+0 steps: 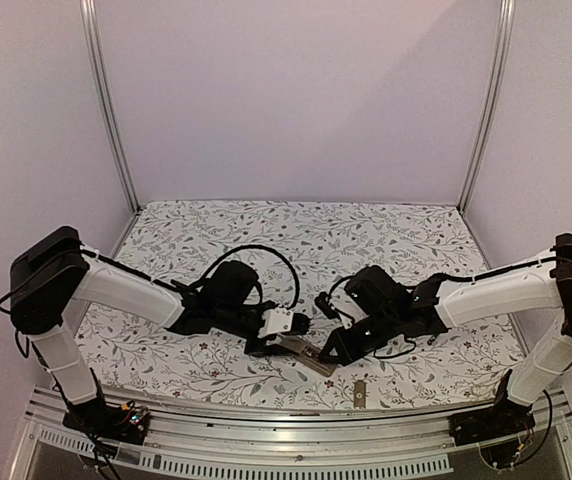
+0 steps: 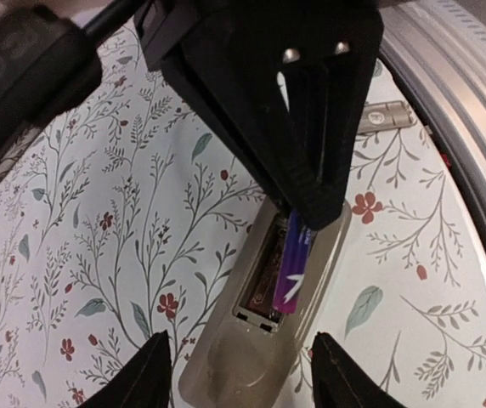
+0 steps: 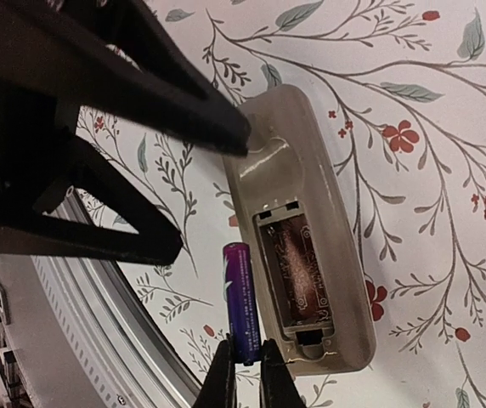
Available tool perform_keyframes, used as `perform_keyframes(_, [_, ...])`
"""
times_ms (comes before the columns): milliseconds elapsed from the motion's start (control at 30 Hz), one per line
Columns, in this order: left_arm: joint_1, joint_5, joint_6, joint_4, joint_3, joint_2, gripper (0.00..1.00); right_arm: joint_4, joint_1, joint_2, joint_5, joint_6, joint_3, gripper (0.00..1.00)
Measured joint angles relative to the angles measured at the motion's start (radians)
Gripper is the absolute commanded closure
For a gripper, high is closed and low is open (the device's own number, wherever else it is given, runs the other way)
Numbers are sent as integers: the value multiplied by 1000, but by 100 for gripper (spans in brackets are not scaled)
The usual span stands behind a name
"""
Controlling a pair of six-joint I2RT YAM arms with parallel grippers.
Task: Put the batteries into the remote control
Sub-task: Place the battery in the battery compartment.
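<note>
Right claw (image 3: 247,367) clenched on the tip of a purple battery (image 3: 240,285), held lengthwise at the edge of the open battery bay (image 3: 298,272), its brown floor exposed, in the remote control (image 3: 311,161) lying back-up on the floral surface (image 3: 430,255). Left claw (image 2: 243,374), released, fingers spread around the remote's end. A grey cover (image 2: 383,115) lies near the remote.

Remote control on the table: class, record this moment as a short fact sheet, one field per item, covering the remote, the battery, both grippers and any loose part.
remote control: back up on the floral cloth, bay uncovered
battery bay: no battery seated, by the right wrist view
purple battery: held at one end by the right gripper, alongside the bay
left gripper: open, fingers either side of the remote's end
grey cover piece: lying apart on the cloth, near its front edge
</note>
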Motion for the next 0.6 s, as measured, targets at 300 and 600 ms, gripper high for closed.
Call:
perform_keyframes(300, [-71, 11, -56, 142, -60, -5, 53, 67, -18, -35, -11, 48, -60, 100])
perform_keyframes(600, [-74, -25, -47, 178, -64, 2, 49, 64, -19, -9, -3, 64, -57, 100])
